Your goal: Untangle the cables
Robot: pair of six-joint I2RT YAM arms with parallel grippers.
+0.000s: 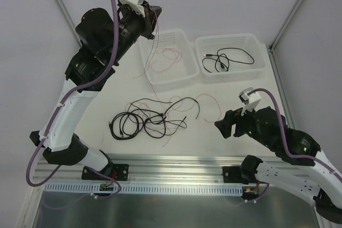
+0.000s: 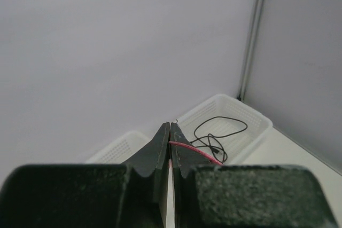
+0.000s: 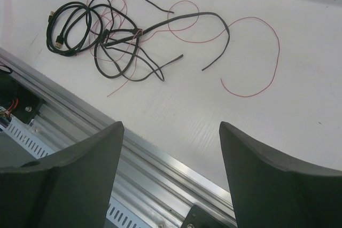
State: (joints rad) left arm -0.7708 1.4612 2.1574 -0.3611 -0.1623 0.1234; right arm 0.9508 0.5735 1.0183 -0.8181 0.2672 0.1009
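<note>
Cables sit tangled mid-tabletop, black loops and red strands together. Left end effector is up high, clamped tight on a red wire trailing into the left basket. Right end effector hangs wide apart, empty, near the tangle; one black cable lies in the right basket.

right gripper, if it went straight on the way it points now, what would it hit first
Most likely the bare table just past the rail: the open right gripper tilts down at it. Depth is unclear; on a flatter line it might first reach the loose end of a black cable.
</note>
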